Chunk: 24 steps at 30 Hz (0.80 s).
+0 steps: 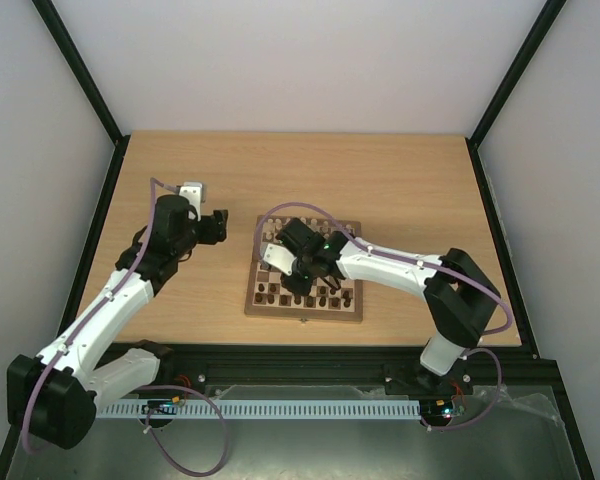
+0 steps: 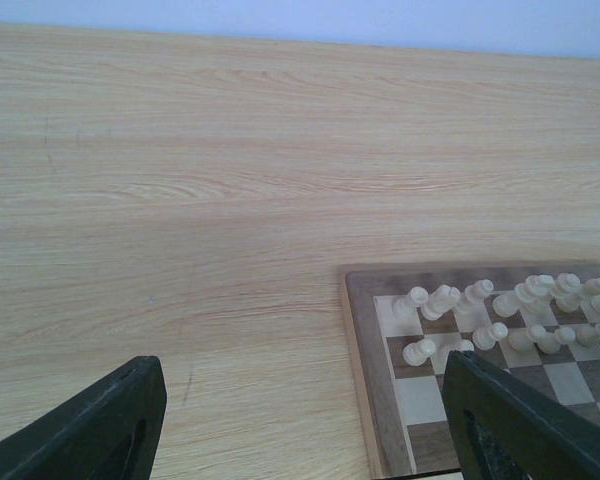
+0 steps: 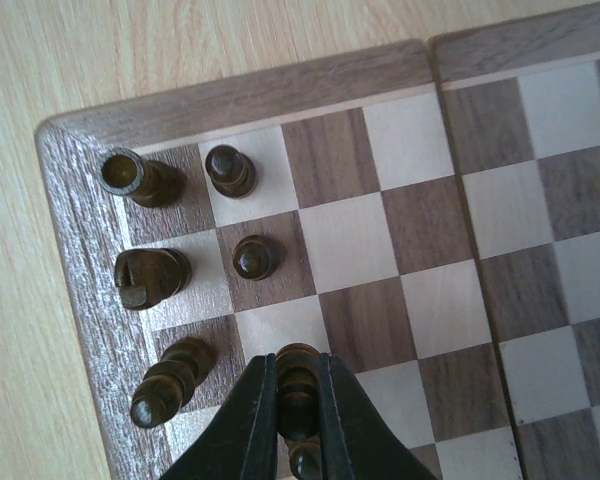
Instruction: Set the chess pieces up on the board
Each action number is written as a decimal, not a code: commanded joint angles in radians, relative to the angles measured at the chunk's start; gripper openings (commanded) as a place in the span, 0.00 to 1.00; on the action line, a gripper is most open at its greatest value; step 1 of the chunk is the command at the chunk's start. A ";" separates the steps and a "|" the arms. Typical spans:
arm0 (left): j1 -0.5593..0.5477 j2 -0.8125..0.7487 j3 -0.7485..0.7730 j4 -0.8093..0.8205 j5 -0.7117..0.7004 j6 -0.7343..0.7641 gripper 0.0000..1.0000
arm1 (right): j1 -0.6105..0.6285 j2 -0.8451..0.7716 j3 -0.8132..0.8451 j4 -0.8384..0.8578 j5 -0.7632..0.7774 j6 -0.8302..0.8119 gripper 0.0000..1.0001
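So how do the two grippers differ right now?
The left gripper is open and empty, over the table beside the board. The right gripper is shut on a dark piece, over the board. Both have black fingers.

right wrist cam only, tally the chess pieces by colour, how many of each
dark brown pieces: 7 (6 loose on the board, 1 in the right gripper)
pale cream pieces: 0 in this view; they show in the left wrist view and the top external view
total: 7
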 commanded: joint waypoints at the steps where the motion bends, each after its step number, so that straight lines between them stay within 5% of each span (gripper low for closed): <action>1: 0.005 -0.021 -0.009 -0.006 -0.013 -0.003 0.79 | 0.016 0.041 0.021 -0.027 0.042 -0.027 0.09; 24: 0.006 -0.012 -0.011 -0.004 -0.008 0.001 0.79 | 0.020 0.091 0.039 -0.064 -0.026 -0.023 0.17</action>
